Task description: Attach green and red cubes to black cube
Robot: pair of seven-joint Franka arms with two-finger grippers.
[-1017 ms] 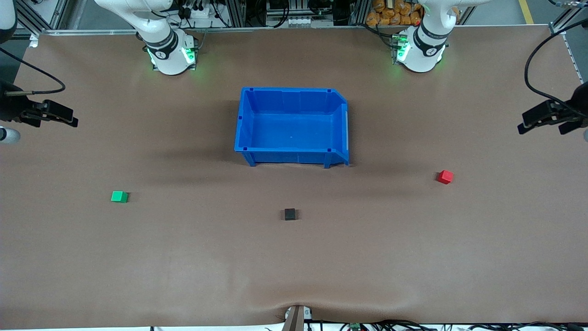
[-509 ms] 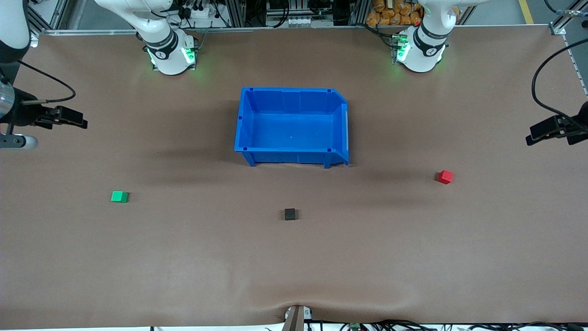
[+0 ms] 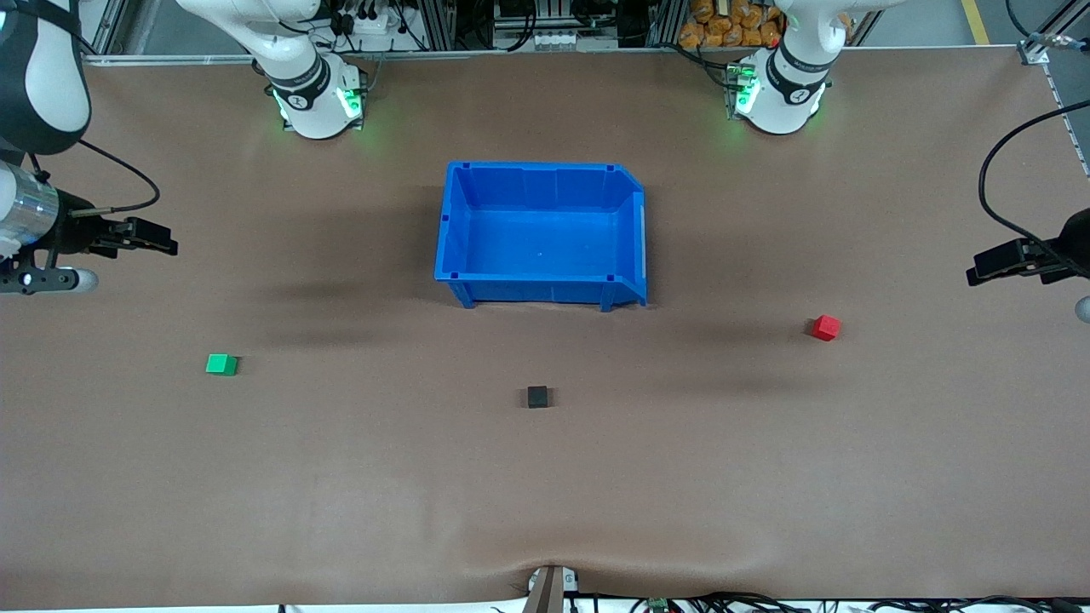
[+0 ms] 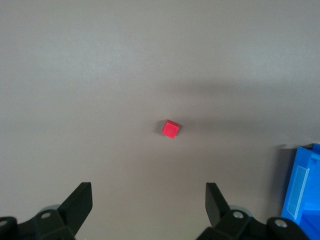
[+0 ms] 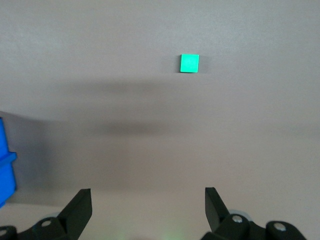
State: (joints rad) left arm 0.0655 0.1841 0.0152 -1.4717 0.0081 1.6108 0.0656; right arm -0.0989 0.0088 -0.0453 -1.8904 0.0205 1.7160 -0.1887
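From the front, the black cube (image 3: 536,396) sits nearer the camera than the bin (image 3: 545,294), green cube (image 3: 221,364) toward the right arm's end, red cube (image 3: 824,327) toward the left arm's; the left wrist view shows the left gripper (image 4: 148,201) wide above the counter (image 4: 100,75) with the red cube (image 4: 170,129) near the bin (image 4: 305,195); the right wrist view shows the right gripper (image 5: 147,205) wide, green cube (image 5: 189,63) apart from the bin (image 5: 6,167).

A blue bin (image 3: 542,234) stands on the brown table (image 3: 545,494), in the middle between the two ends. Its inside is empty and open to the top. One corner of its rim, toward the left arm's end, is cut at an angle. Some cables (image 3: 724,603) lie along the table edge nearest to the front camera.
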